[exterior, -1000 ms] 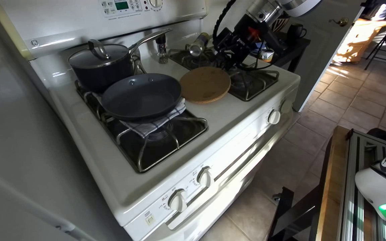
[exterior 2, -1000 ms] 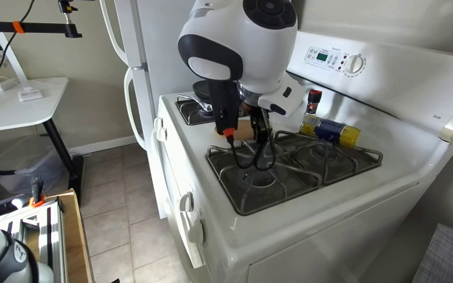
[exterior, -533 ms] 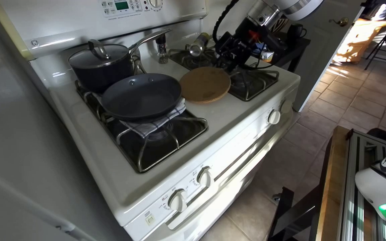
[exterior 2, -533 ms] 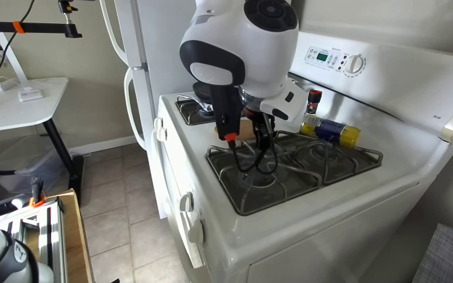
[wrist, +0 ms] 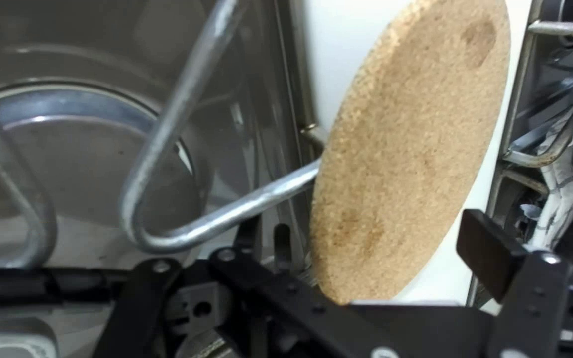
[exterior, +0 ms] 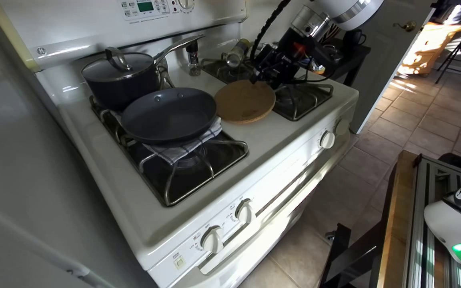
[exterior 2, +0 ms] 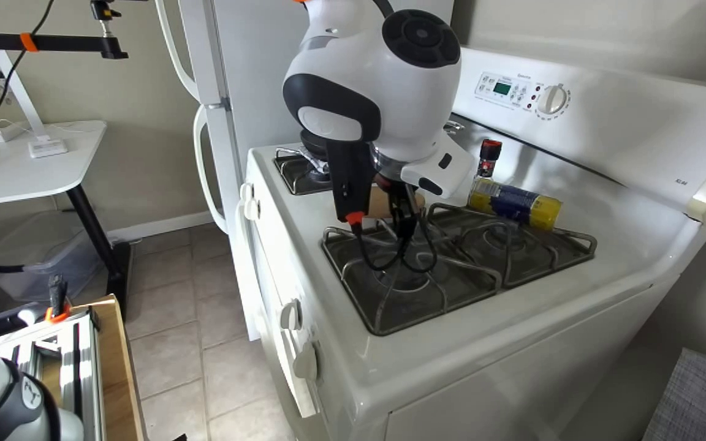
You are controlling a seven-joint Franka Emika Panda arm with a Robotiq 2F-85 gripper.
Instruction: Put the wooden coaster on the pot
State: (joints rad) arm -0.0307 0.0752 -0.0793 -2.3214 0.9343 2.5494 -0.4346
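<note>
Jaws apart at the far rim of the wooden coaster (exterior: 241, 103)

At left, in an exterior view, the dark pot (exterior: 124, 92) stands at the back of the left-hand grate (exterior: 212, 172), glass lid (exterior: 108, 71) on, handle rising right. In front of it a shallow frying pan (exterior: 170, 114) sits on a checked cloth (exterior: 182, 151). Behind, a glass jar (exterior: 194, 66) stands upright; farther right a canister (exterior 2: 515, 204) lies on its side on the right-hand grate (wrist: 246, 206). At centre, I see the wooden coaster over the strip of white counter (exterior: 270, 138) between the grates, just beside the pan and apart from the pot; in the wrist view a bar of the right-hand grate passes out of sight behind its edge. At right, my arm (exterior: 364, 16) slants down to the coaster; the jaws stand spread, the coaster between them in the wrist view, with counter showing between its edge and one of them. Whether the other touches it, I cannot tell.
</note>
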